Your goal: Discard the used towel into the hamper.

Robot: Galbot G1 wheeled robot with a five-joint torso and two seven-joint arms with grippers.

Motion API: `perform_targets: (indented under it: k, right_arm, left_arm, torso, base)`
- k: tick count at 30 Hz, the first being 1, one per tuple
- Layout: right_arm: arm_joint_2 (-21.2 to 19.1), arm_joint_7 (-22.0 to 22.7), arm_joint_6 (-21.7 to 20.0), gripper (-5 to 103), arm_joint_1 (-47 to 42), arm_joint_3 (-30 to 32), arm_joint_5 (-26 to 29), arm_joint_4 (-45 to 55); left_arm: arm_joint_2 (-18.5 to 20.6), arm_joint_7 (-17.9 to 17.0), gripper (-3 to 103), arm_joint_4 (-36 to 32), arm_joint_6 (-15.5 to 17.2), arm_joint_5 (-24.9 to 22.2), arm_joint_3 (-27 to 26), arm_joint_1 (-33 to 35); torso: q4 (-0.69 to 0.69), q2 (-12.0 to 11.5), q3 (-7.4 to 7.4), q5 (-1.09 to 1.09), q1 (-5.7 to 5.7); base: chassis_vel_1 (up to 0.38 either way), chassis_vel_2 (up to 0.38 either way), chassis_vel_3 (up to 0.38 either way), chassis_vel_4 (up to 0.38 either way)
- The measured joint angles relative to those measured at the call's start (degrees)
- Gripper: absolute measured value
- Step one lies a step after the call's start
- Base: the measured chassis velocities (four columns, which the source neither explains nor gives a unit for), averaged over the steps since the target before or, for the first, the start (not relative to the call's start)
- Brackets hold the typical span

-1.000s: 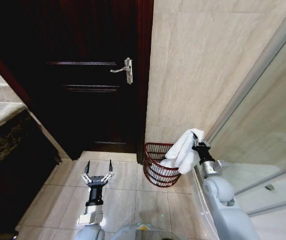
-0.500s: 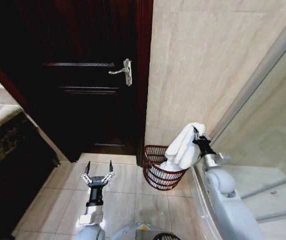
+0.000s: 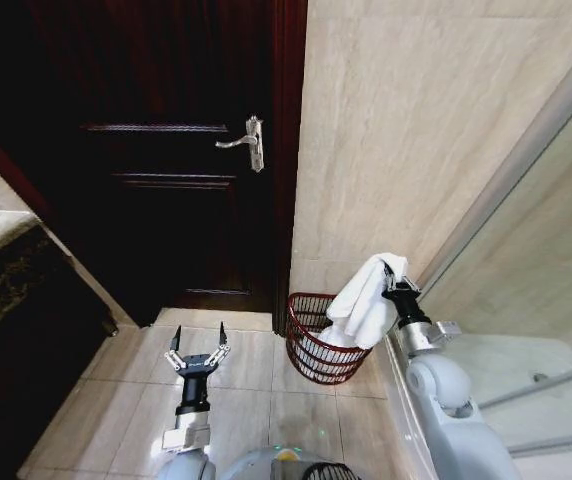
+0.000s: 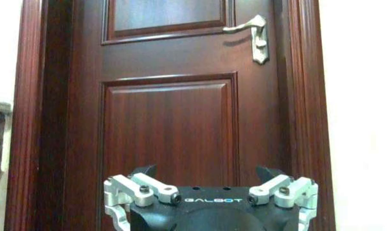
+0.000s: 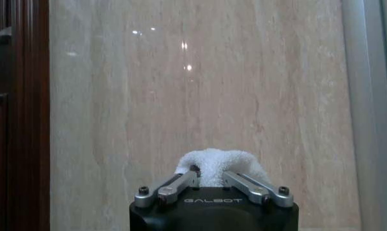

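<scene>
A dark wooden door (image 3: 166, 160) fills the back beside a beige tiled wall (image 3: 396, 130). The hamper (image 3: 318, 345) stands on the floor by the doorframe. Above it hangs the white towel (image 3: 364, 298), clamped in the right end effector (image 3: 391, 285). The left end effector (image 3: 197, 352) hovers low over the floor tiles, fingers apart.

Hamper on the floor at the foot of the wall, right of the door.

The hamper (image 3: 318, 348) stands on the floor (image 3: 236, 395) against the wall (image 3: 406, 140), just right of the door (image 3: 166, 160). The towel (image 3: 364, 298) hangs from the right gripper (image 3: 394, 288) above the hamper's right rim, its lower end inside. The left gripper (image 3: 197, 352) hovers over the floor left of the hamper, before the door.
</scene>
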Motion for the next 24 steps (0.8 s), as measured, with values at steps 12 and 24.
perform_targets:
  k: [12,24]
  right_arm:
    - [-0.6,0.14,0.26,3,0.77,0.61,0.15,-0.79]
    - [-2.86,0.83,-1.26,3,4.81,-0.97,1.45,-0.86]
  left_arm:
    - [0.0,0.26,100,1.21,-2.75,-0.89,0.1,-1.29]
    - [-0.01,0.46,100,1.65,-2.77,-0.52,0.47,-1.12]
  torso:
    - [0.0,-1.78,-1.18,0.0,-0.61]
    - [0.01,-1.71,-1.14,0.0,-0.58]
  base:
    - [0.0,0.0,0.0,0.0]
    - [0.0,0.0,0.0,0.0]
